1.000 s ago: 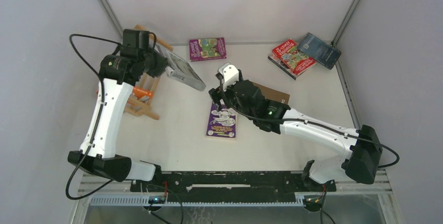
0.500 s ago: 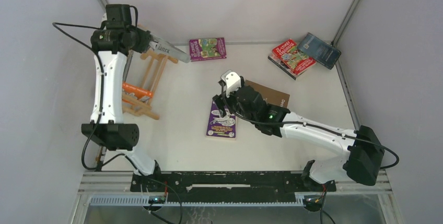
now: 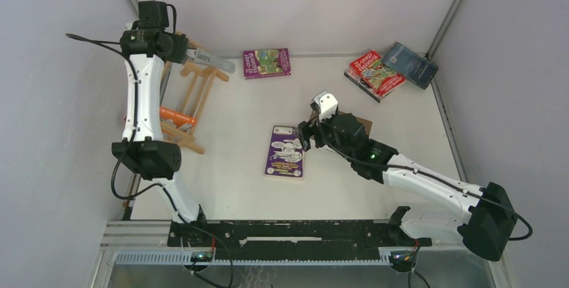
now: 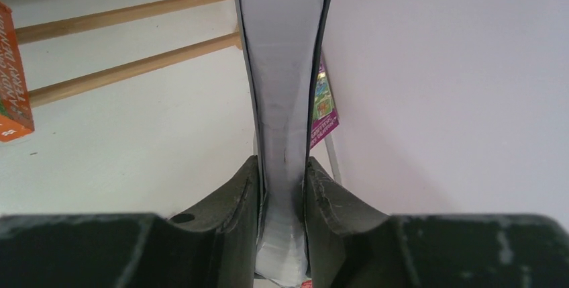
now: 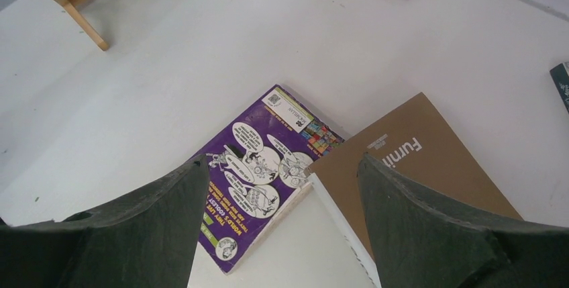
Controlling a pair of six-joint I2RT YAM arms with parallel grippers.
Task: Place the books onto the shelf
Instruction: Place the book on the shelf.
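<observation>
The grey book (image 3: 213, 60) is pinched by one end in the left gripper (image 4: 282, 167), held on edge in the air just above the far end of the shelf (image 4: 134, 68). It's not in a slot yet.

Handling guess: it's stiff enough to stick straight out, but the pages look squeezed in where the fingers bite. It's also cantilevered from one end, so I'd expect it to sag or twist if it bumps a rail. The covers look smooth, so it could slip too. A deeper hold near the spine would be safer.

The orange book (image 3: 177, 115) already sits at the near end of the shelf.

Well to the right of the shelf, the right gripper (image 5: 283, 164) hangs with its jaws wide apart and nothing between them. It's over the spot where the purple book (image 5: 255, 174) and brown book (image 5: 416, 160) touch, both lying flat.

The brown one looks thick and probably heavy. I'd grab it across its thickness at the page edge next to the purple book. The purple one is a thin paperback, likely floppy and hard to get under.

Compared with a second ago:
- The left arm has swung back, carrying the grey book from beside the shelf to over its far end.
- The grey book now shows more edge-on.
- The right gripper has slid from above the purple book, away from the shelf, towards the brown one.
</observation>
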